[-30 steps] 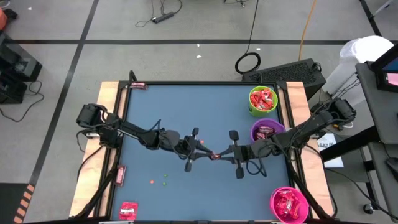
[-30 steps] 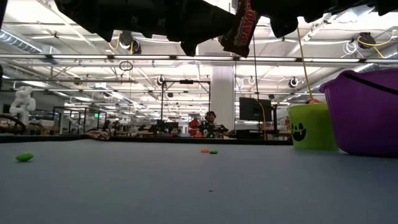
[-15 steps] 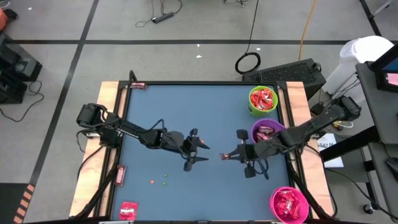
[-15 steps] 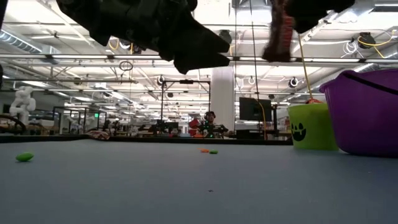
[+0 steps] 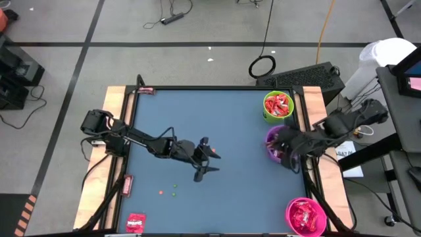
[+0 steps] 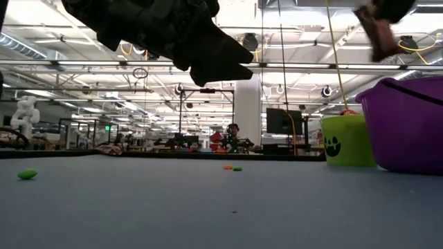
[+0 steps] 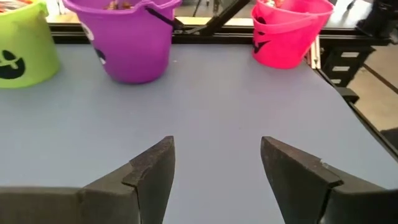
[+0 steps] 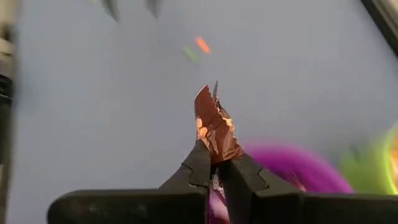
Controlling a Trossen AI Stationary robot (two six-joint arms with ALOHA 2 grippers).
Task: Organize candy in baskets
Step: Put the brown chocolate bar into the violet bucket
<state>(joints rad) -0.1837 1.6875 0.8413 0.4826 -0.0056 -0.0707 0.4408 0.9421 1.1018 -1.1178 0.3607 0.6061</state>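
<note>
- One dark maroon candy [image 8: 216, 126] is up in the air, crinkled, with a jagged wrapper edge and pale orange markings, pinched at its lower end by the right claw [image 8: 214, 169].
- Right claw is clamped tight on that candy, and in the high view it sits over the purple basket [image 5: 276, 141] at the right side of the surface [image 5: 197, 118].
- From the low camera the candy [image 6: 377, 31] hangs above the purple basket's [image 6: 405, 124] rim, not touching it.
- Left claw [image 7: 214, 168] hovers near the middle of the surface, fingers spread wide with nothing between them.
- Lime green basket [image 5: 278, 105] stands at the far right corner, loaded with red wrapped candy; it carries a dark jack-o'-lantern face.
- Purple basket is just near of the green one, with dark wrappers showing inside.
- Bright pink basket [image 5: 306, 216] is at the near right corner, well apart from the other two, piled with pinkish-red sweets.
- More wrapped pieces lie loose: a red one [image 5: 135, 222] at the near left corner, a dark one [image 5: 127, 186] on the left edge, another [image 5: 145, 91] at the far left corner.
- Tiny dots [image 5: 168, 192] in orange and green sit on the surface near the left claw.
</note>
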